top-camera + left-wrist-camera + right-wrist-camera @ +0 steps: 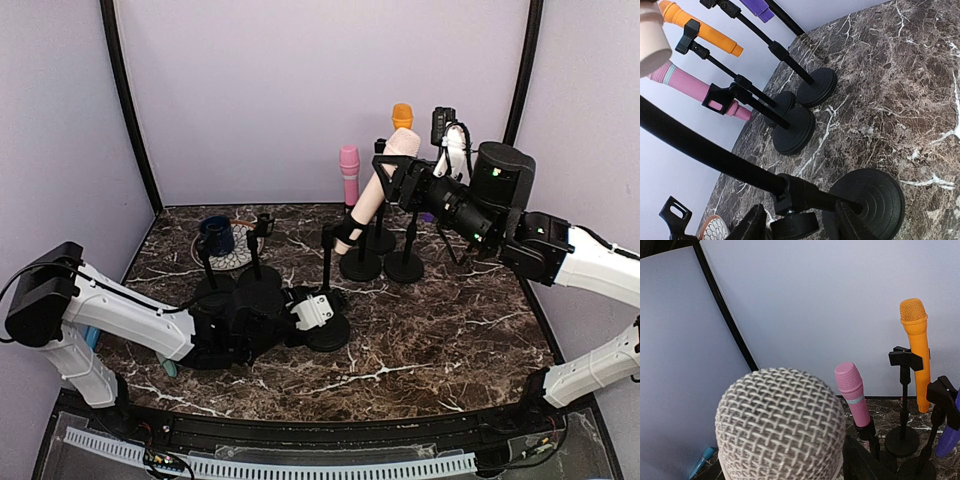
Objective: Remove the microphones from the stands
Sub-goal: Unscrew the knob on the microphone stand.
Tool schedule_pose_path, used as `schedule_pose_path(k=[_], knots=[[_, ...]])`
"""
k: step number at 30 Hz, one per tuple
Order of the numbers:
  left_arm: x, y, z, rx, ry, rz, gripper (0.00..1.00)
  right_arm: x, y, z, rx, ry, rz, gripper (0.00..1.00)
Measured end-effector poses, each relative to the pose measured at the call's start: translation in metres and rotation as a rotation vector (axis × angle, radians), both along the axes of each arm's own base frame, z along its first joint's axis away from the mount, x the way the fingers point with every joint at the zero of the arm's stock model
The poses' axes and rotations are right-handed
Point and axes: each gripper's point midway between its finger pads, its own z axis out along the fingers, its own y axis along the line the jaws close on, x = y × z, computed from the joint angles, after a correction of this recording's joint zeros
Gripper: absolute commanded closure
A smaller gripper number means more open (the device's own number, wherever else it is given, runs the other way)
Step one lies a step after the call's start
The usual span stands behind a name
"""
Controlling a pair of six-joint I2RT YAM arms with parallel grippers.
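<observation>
1. The cream-bodied microphone with a grey wire-mesh head (372, 195) leans steeply in the black clip (350, 228) of the black round-footed stand (328, 333). The stand is near the middle of the dark marbled surface (460, 320), and the microphone is not yet free.
2. The right pincer (393, 178) appears clasped round the microphone's upper end, whose mesh head fills the right wrist view. A hold that high probably gives a straight line for drawing the body up out of the clip.
3. The left pincer (801, 204) lies partway up the stand's stem. Its fingers (754, 225) are partly spread on either side of the stem and are not plainly pressing it. Its job is likely to pin the stand so it neither lifts nor topples.
4. A pink microphone (349, 170) and an orange microphone (402, 115) stand close behind, so the pull wants to stay clear of them.
</observation>
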Motion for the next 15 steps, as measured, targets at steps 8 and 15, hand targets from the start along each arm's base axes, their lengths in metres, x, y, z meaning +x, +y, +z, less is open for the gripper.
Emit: schedule_pose_path(k=[8,15], knots=[[0.009,0.002,-0.009,0.02,-0.023,0.056,0.6,0.0,0.0,0.0,-0.001,0.0,0.0,0.36],[0.014,0.007,-0.009,0.019,-0.036,0.1,0.73,0.0,0.0,0.0,-0.001,0.0,-0.001,0.36]])
